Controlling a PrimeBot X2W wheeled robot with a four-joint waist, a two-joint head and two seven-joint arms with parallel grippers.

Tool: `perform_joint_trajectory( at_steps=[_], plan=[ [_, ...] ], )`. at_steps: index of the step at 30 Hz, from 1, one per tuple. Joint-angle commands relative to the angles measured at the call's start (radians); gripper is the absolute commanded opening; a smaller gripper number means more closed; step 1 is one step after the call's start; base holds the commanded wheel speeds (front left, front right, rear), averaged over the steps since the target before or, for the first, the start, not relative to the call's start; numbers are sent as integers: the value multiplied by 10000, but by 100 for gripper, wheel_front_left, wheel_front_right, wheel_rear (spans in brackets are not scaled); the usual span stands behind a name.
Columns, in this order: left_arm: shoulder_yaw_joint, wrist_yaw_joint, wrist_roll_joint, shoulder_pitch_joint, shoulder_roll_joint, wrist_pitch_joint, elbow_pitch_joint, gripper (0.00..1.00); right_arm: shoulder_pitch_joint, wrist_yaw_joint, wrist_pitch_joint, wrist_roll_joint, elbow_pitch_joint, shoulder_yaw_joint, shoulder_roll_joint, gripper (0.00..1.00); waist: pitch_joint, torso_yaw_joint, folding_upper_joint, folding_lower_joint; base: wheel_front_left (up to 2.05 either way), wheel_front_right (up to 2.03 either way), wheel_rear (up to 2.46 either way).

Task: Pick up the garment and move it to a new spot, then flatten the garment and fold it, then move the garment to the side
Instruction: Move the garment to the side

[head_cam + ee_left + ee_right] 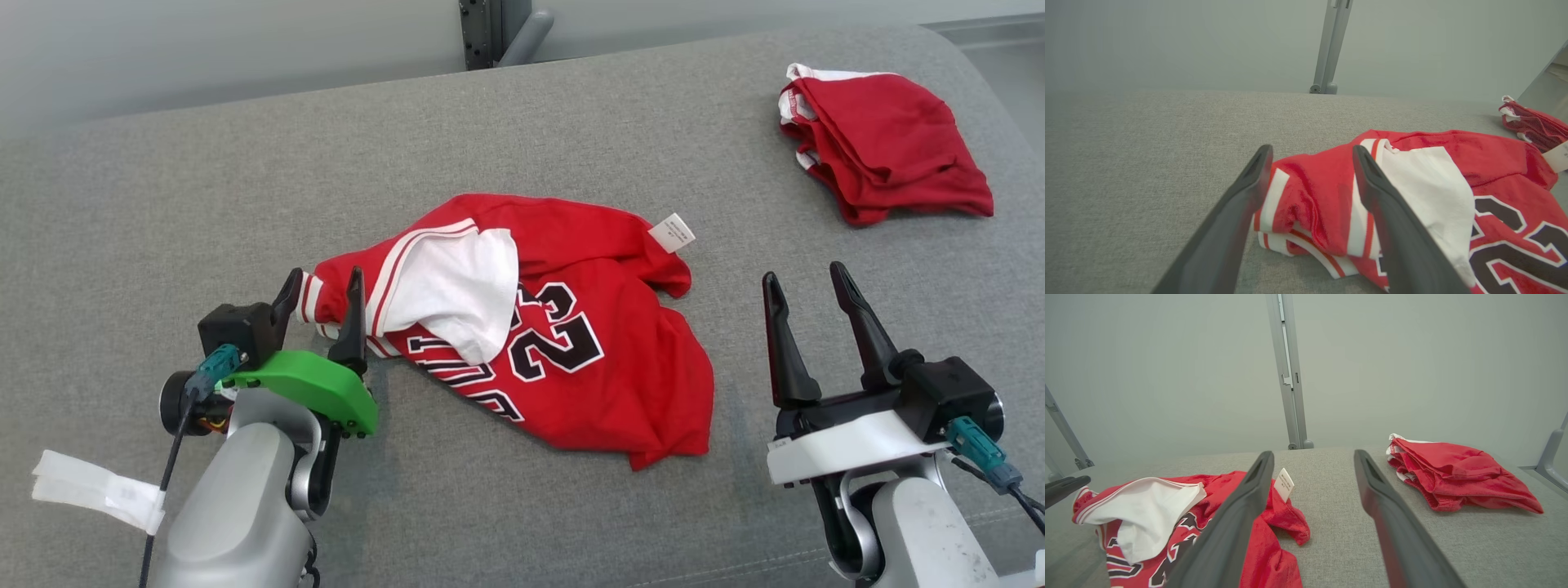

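While sleeve of jersey (571, 359) lies within wide-spread left claw (320, 300), right claw (802, 276) open, empty, apart.

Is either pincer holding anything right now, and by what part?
Nothing is held. The left pincer stands open astride the jersey at its striped trim; the right pincer is open over bare cushion.

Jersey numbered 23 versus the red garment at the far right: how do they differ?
The jersey lies loose and crumpled; the far garment sits in a compact folded pile. The jersey shows black numerals and a large white panel; the far garment shows plain red with thin white trim. Both are red and rest on the grey surface.
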Motion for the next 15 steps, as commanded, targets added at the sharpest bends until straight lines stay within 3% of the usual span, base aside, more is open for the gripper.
perform_joint_trajectory(
  at_steps=[1,11,15],
  plan=[
    [330,-60,459,460,-45,-2,-457,100,99,-7,-31,-77,51,-30,-19,100,-289,141,67,1,0,0,0],
    [1384,-70,1677,2119,-206,4,-2272,100,470,-7,-25,-139,186,-114,-19,100,-1052,452,67,1,0,0,0],
    [2076,124,2120,3326,-288,4,-3376,100,666,-7,-28,-124,275,-145,-19,100,-1354,611,67,1,0,0,0]
  ],
)
